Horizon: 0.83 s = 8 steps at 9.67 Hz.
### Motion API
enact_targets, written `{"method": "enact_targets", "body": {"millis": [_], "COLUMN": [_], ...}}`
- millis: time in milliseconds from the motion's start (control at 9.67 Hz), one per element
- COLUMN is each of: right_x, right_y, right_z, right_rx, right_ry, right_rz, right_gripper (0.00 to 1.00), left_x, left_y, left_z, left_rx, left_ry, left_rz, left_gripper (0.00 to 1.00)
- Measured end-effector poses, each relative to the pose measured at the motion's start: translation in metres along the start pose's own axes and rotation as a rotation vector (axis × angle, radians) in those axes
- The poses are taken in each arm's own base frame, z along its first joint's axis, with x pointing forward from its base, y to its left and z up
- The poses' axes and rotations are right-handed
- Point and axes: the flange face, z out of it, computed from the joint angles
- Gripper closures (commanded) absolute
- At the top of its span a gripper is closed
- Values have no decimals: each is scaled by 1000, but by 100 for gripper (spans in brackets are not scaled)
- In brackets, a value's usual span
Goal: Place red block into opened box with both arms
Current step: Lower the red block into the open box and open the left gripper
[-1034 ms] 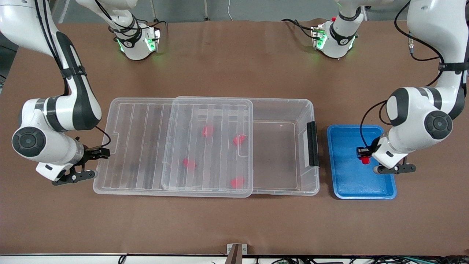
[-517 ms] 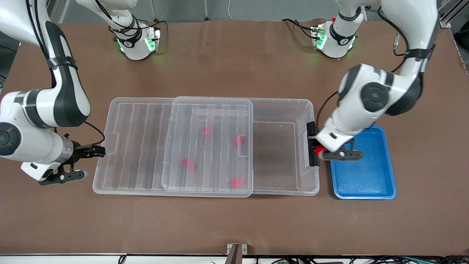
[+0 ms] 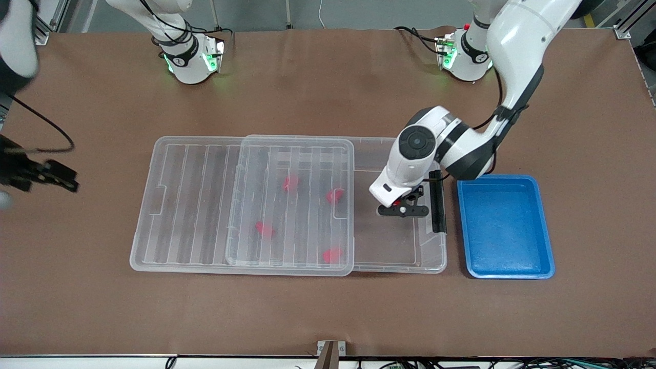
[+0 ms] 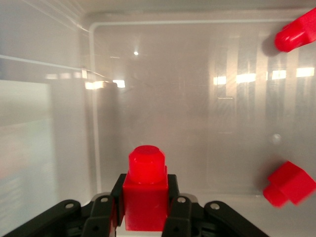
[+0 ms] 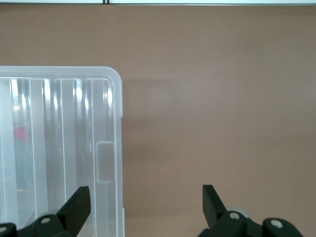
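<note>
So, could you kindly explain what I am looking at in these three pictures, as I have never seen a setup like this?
These are two white robot arms bolted to a brown table. The wide picture comes from a high camera facing them; the other two come from cameras on each arm's wrist.

On the table lies a large clear plastic box with its ribbed clear lid slid partway toward the right arm's end. Several small red plastic pieces lie inside. Beside the box, at the left arm's end, sits an empty blue tray.

The left gripper hangs over the uncovered part of the box, shut on a small red block that points down into it. The right gripper is open and holds nothing; it is moving up and away from the box, high above the table.
</note>
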Motion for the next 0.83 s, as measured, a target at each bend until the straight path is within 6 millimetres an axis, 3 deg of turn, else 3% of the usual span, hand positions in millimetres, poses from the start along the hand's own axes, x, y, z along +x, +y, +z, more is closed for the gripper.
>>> {"method": "enact_targets", "body": {"millis": [207, 310, 517, 621, 724, 828], "right_x": [-36, -44, -44, -44, -44, -44], "right_y": [49, 61, 62, 63, 64, 65], "right_z": [-33, -34, -20, -16, -15, -15], "right_rx": [7, 9, 10, 10, 10, 10], "right_ry": [-46, -62, -78, -82, -83, -83], "right_rz": [112, 135, 152, 156, 158, 160], "right_gripper": [0, 0, 0, 0, 0, 0], "left_x": [7, 8, 7, 7, 8, 9], "left_y": [4, 6, 6, 5, 4, 3], "left_z": [40, 53, 67, 70, 72, 71], "left_rx": [-36, -47, -36, -31, -28, -28], "left_ry": [-24, -23, -23, -23, -21, -19], "left_rz": [-3, 4, 24, 30, 30, 30], "left_gripper": [99, 98, 91, 62, 16, 9]}}
